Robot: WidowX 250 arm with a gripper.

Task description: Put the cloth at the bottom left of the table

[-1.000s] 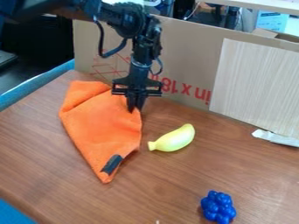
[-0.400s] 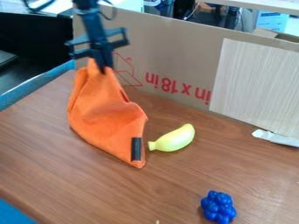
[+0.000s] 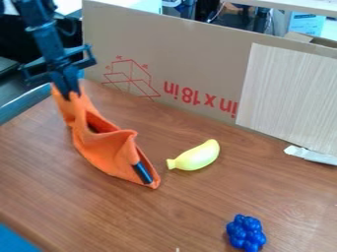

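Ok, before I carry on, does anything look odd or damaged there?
Nothing looks spilled or damaged. One oddity: the red print on the cardboard is upside down, so it is probably inverted. The cloth hangs creased from the gripper, which looks normal.

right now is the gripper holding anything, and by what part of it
Yes, the gripper holds the orange cloth by its upper-left end, with the rest hanging down toward the table.
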